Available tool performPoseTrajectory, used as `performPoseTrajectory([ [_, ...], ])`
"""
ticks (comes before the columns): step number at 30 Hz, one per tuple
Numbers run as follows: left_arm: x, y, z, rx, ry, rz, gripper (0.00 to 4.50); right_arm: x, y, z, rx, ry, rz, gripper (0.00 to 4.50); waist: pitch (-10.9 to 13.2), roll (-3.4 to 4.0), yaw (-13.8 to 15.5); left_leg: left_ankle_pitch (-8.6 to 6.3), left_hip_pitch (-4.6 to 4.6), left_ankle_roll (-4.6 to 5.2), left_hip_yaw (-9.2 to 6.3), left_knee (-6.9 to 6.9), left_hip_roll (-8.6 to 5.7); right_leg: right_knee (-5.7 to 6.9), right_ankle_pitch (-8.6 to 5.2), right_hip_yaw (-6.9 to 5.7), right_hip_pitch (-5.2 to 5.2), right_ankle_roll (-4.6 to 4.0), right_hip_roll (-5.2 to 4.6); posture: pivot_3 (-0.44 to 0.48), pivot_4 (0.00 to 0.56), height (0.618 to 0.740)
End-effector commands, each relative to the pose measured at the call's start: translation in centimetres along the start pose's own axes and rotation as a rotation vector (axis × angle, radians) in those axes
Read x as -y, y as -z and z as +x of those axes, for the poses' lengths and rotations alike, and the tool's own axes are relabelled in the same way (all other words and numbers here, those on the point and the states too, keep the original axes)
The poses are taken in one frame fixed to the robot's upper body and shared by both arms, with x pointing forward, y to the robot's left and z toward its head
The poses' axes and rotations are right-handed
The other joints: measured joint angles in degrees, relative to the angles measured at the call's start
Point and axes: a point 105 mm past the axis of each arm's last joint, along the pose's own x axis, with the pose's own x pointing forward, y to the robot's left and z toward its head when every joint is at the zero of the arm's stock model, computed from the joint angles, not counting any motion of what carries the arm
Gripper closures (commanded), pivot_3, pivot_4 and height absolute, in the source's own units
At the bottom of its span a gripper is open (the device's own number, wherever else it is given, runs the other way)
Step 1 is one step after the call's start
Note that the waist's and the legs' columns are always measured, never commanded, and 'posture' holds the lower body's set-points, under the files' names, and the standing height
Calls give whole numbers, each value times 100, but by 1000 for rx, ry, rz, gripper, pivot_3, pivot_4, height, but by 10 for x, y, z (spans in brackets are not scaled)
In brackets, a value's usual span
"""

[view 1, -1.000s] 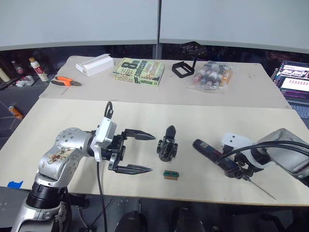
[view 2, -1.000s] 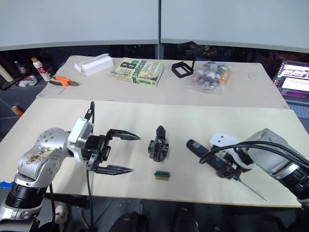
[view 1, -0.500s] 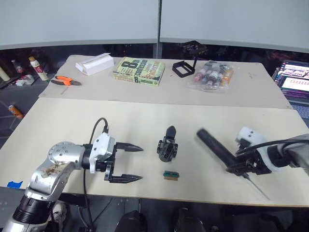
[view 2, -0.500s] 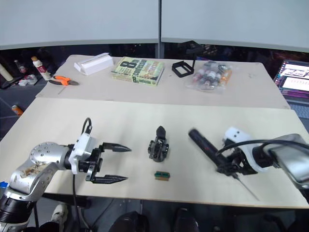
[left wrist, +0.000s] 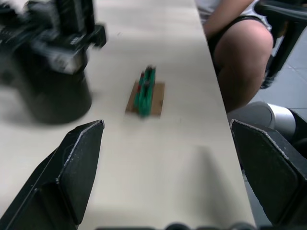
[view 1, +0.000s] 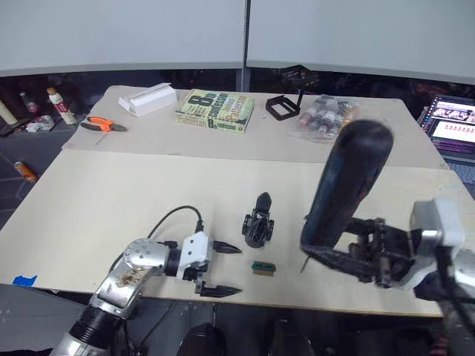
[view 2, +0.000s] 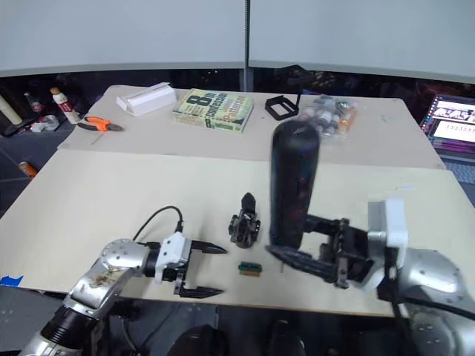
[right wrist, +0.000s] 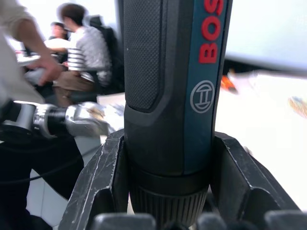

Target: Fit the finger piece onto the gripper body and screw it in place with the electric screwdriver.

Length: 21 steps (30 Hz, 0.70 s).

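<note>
The electric screwdriver (right wrist: 172, 96) clamped in the right gripper (right wrist: 168, 191) has a matt black body, part finely stippled rubber-like grip, part smooth dark blue plastic with red lettering. The gripper's fingers (right wrist: 103, 187) are rough, scuffed black plastic. Ahead of the left gripper (left wrist: 163, 172), the table (left wrist: 182, 158) is smooth, matt pale board, and a small green-and-tan block (left wrist: 145, 92) lies on it
</note>
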Motion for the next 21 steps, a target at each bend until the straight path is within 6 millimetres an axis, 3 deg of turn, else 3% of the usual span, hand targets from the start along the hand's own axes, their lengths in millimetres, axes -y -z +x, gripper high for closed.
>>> performPoseTrajectory([
  [1, 0, -2, 11, -1, 18, 45, 0, 1, 2, 9, 57, -18, -103, 2578, 0, -1, -7, 0, 4, 0, 1, 0, 0, 0, 0, 1, 1, 0, 2, 0, 150, 740],
  [8, -2, 5, 22, -6, -6, 30, 0, 9, 17, 25, 81, -45, -151, 2578, 0, -1, -4, 2, 4, 0, 1, 1, 1, 2, 2, 0, -1, -6, 3, 0, 150, 740],
  [21, -5, 16, 28, -13, -31, 15, 0, 11, 31, 29, 68, -83, -158, 2578, -1, 0, 16, 1, 5, 1, -1, 4, 0, 3, 3, -2, 4, -7, -4, 0, 150, 740],
])
